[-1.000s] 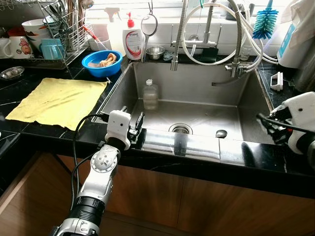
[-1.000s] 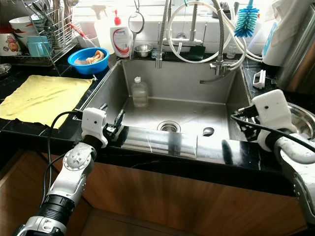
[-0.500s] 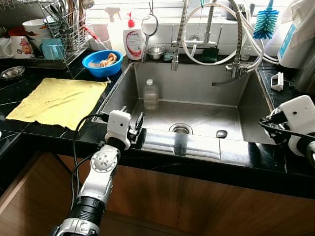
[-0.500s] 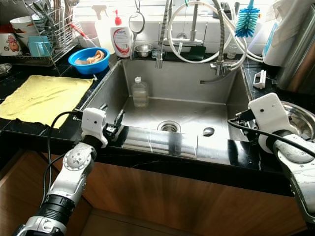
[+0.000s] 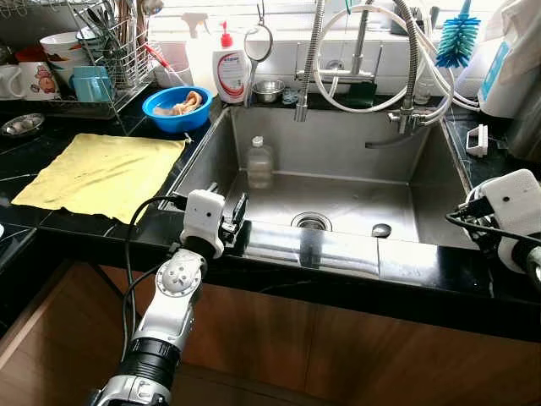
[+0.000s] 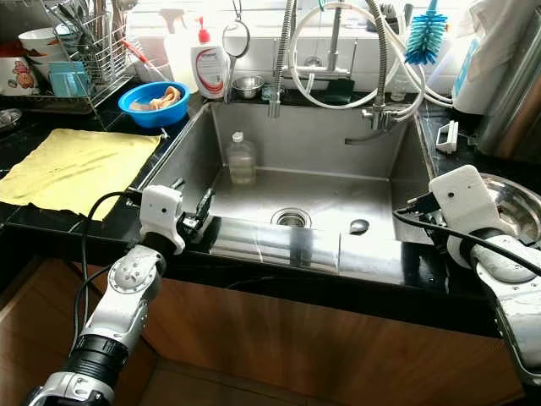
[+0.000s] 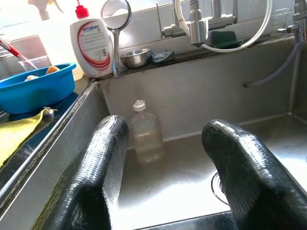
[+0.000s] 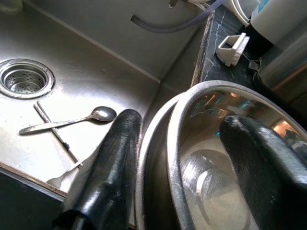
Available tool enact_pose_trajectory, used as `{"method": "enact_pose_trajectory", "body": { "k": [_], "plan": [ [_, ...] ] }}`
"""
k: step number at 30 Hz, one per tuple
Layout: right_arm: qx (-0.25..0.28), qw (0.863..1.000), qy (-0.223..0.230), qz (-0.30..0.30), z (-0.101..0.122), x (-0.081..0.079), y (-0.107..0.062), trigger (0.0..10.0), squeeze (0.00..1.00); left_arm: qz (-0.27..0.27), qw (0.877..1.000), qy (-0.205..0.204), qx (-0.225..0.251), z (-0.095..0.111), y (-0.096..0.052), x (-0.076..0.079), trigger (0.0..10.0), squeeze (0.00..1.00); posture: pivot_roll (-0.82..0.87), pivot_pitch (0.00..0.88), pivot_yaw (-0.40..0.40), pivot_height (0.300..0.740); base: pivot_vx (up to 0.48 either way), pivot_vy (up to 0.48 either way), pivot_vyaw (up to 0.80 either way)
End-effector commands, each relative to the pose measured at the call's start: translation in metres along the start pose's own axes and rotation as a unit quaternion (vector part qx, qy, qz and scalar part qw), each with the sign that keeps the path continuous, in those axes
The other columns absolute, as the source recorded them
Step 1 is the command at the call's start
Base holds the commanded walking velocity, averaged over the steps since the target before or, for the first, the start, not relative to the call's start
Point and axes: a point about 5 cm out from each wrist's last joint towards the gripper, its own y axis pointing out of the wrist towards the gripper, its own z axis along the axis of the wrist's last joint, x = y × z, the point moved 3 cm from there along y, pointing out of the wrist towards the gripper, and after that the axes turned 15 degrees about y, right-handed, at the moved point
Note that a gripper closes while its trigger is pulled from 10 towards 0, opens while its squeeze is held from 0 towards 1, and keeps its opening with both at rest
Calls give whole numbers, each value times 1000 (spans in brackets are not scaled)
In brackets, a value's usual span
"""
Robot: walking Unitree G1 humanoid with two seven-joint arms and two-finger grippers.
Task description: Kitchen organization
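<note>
The right gripper (image 8: 177, 158) is mostly in view near the right edge of the head views, where its white wrist housing hides the fingers; its wrist view shows the fingers (image 8: 108, 167) spread apart, straddling the rim of a steel bowl (image 8: 211, 158) on the black table (image 5: 423, 271) right of the sink (image 5: 338, 199). Whether a finger touches the rim is hard to tell. A spoon (image 8: 72, 120) lies on the sink floor near the drain (image 8: 24, 79). The left gripper (image 7: 168, 163) rests at the sink's front left edge, arm bent up from below, fingers apart and empty, aimed at a small clear bottle (image 7: 146, 136) standing in the sink. A yellow cloth (image 5: 101, 173) lies flat on the table to the left.
</note>
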Motion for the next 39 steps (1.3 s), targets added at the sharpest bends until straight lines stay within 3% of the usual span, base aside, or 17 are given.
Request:
{"method": "enact_pose_trajectory", "body": {
  "k": [1, 32, 35, 39],
  "plan": [
    [2, 1000, 0, -2, 1, 0, 0, 0, 0, -1, 1000, 7, 3, 2, 1, -2, 10000, 0, -66, 0, 57, 740, 0, 0, 0],
    [14, 1000, 6, 11, 2, -7, 5, 0, 0, -9, 1000, 23, 11, 4, 2, -1, 10000, 0, -58, 0, 56, 740, 0, 0, 0],
    [27, 1000, 10, -3, 6, -3, 4, 0, 0, -11, 1000, 25, 12, 4, 2, 0, 10000, 0, -58, 0, 57, 740, 0, 0, 0],
    [62, 996, 26, -65, 18, 17, 2, 0, 0, -14, 999, 26, 13, 4, 2, 2, 10000, 0, -60, 0, 57, 740, 0, 0, 0]
  ]
}}
